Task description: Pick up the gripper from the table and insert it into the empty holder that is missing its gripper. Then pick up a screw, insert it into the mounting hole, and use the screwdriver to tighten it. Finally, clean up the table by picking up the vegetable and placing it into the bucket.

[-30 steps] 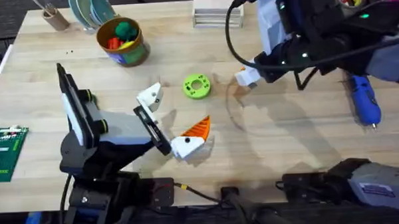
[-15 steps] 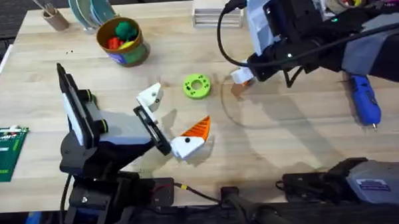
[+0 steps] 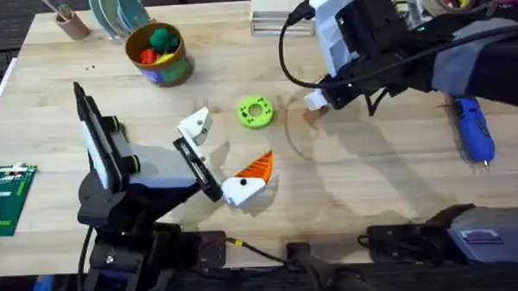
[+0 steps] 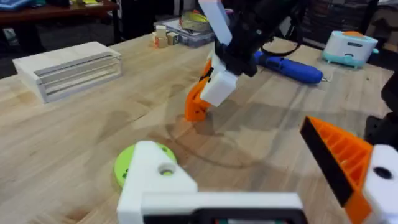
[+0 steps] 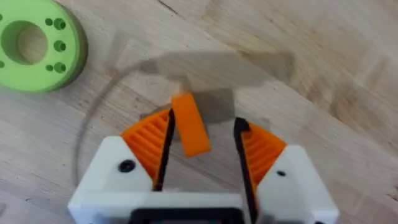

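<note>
Shifted left since earlier: right gripper [image 5: 202, 140], spread around small orange ribbed plastic wedge [image 5: 190, 124], right of green disc [image 3: 255, 112].

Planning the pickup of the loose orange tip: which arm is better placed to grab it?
Right. The right gripper hangs over the tip with its open fingers either side. The left gripper sits by the green disc, one finger lacking its tip.

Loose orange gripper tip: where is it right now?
In the right wrist view the tip sits on the table between the right end effector's open fingers. Overhead, that is right of the green disc, left of the screwdriver.
</note>
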You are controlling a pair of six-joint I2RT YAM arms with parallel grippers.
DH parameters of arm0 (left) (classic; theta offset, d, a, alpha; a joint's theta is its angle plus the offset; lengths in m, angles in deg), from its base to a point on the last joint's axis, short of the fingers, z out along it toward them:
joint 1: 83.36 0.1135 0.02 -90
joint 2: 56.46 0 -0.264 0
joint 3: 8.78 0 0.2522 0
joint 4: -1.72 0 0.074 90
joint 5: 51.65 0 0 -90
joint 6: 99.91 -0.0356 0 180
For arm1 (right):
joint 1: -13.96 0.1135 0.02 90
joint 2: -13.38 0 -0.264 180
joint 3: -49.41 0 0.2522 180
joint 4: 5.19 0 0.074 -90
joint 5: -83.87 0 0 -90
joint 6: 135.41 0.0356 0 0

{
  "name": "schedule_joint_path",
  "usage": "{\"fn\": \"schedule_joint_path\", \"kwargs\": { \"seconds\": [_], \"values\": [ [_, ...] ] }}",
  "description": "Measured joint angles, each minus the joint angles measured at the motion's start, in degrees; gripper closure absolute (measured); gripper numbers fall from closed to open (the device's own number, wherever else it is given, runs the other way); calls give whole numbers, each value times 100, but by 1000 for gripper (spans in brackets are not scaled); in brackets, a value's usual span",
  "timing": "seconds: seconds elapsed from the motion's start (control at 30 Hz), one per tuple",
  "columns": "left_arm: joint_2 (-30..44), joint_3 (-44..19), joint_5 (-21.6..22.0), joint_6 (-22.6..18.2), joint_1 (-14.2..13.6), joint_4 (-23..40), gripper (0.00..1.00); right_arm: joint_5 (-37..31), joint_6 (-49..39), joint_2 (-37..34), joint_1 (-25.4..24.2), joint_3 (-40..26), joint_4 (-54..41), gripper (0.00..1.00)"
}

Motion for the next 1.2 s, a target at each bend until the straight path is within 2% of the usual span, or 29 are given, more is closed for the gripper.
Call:
{"fn": "schedule_joint_path", "kwargs": {
  "seconds": [0.23, 0.5, 1.2],
  "values": [
    [0, 0, 0, 0, 0, 0, 8, 0, 0, -21, 0, 0, 11, 521],
    [2, 0, 0, 0, 0, 0, 8, 0, 2, -21, 0, 0, 13, 636],
    [2, 0, 0, 0, 0, 0, 7, 0, -1, 32, 0, -4, 13, 641]
  ]
}}
